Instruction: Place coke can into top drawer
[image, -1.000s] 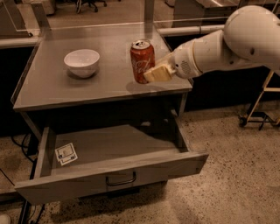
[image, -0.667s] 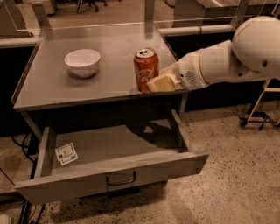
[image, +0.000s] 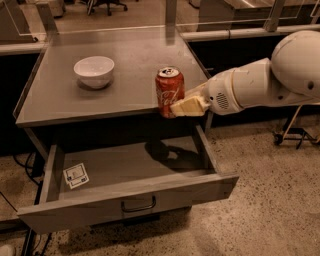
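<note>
Gripper (image: 179, 107) at frame centre, fingers (image: 190, 106) clasped about the lower part of the coke can (image: 170, 89), can held upright at the front edge of the grey tabletop (image: 135, 55), top drawer (image: 131, 199) seen pulled out below, white tag (image: 76, 175) in its left corner, white bowl (image: 94, 71) upper left, speckled floor (image: 272, 205) lower right.

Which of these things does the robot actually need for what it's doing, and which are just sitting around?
Part of the job:
coke can, held at the table's front edge
gripper, closed on the can's side
top drawer, open below

Just lying about:
white bowl on the table
white tag at the drawer's left side
</note>
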